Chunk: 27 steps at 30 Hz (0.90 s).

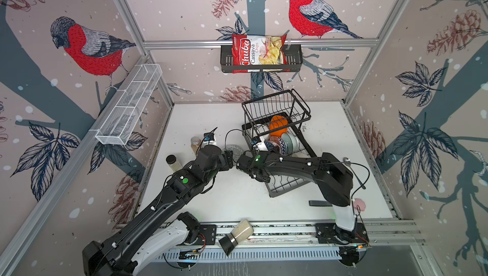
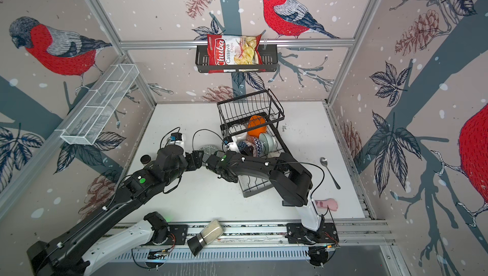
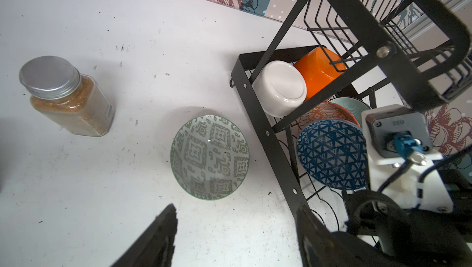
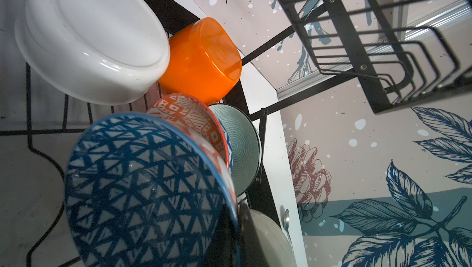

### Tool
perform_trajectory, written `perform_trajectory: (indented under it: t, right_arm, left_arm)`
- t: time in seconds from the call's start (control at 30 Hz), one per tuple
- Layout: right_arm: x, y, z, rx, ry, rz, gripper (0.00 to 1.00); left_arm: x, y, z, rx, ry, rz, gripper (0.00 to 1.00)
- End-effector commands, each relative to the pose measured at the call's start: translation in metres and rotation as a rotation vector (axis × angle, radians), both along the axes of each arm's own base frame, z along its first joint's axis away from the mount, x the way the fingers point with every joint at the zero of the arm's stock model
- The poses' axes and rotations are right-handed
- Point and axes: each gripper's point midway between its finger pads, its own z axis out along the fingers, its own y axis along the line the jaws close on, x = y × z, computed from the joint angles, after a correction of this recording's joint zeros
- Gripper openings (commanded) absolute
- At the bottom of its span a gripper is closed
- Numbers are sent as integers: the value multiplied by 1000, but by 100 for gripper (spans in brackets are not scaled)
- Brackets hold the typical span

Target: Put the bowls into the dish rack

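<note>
While both arms reach toward the middle of the white table [image 1: 237, 203] in both top views, the dish rack [image 1: 280, 193] sits on the right half of it, near the back wall. The orange bowl [image 1: 278, 125], the teal bowl [image 1: 290, 140] and the blue bowl [image 1: 272, 146] are inside the rack, under its raised basket. The green bowl [image 1: 233, 150] lies on the table just left of the rack. The left gripper [image 1: 229, 160] hangs right by that green bowl. The right gripper [image 2: 245, 151] reaches into the rack at the blue bowl. A spoon [image 2: 328, 171] lies on the table, right of the rack.

Seen from the left wrist, the left gripper [image 3: 235, 208] has its two fingers spread wide, with nothing between them. The green bowl [image 3: 209, 157] sits upright on the table, just beside the rack [image 3: 268, 135] with a small gap. A spice jar [image 3: 69, 97] stands well apart from it. A white bowl [image 3: 281, 89] leans on the orange bowl [image 3: 319, 71] in the rack.

Seen from the right wrist, the right gripper [image 4: 241, 227] is clamped tight on the rim of the blue bowl [image 4: 143, 189]. This bowl stands on its edge in the rack. Behind it stand the red patterned bowl [image 4: 189, 120] and the teal bowl [image 4: 237, 148], with the white bowl [image 4: 89, 35] and the orange bowl [image 4: 201, 58] past them.
</note>
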Motion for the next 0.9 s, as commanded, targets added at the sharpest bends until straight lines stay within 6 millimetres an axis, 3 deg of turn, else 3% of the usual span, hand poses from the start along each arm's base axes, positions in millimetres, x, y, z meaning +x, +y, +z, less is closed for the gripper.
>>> perform_trajectory:
  t: [0.0,0.87]
  right_arm:
    - [5,0,11,-16,-67,-4,0]
    - [16,13,-6,-55,-94,-13,0]
  left_arm:
    - [1,-1,6,-11,-17,-7,73]
    - [-1,-3,2,-14,-2,-17,72]
